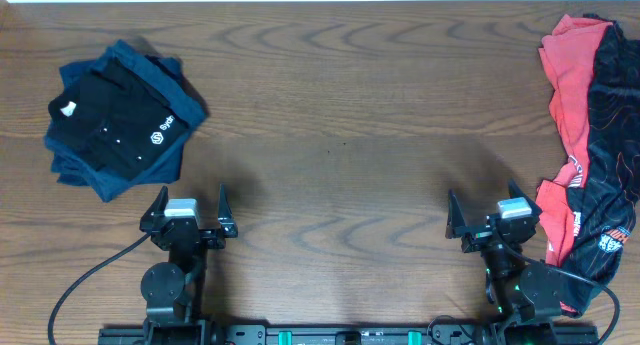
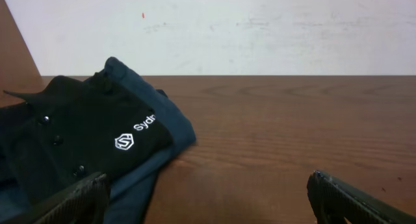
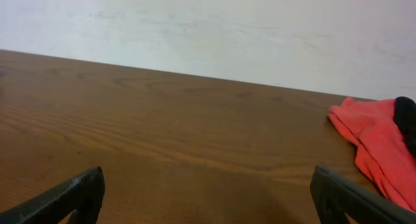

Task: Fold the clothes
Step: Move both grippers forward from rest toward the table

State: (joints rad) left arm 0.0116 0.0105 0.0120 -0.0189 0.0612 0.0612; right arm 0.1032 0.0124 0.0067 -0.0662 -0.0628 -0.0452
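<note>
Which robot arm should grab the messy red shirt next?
Probably the right. The red shirt lies crumpled at the right edge of the table, close beside the open right end effector. The left end effector, also open, sits across the table near the folded dark shirts.

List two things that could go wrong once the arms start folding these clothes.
1. The coral-red T-shirt and black jersey lie overlapped at the far right of the table; the open right gripper may well lift both together.
2. The folded dark stack sits just beyond the open left gripper; a careless reach could rumple it.
</note>
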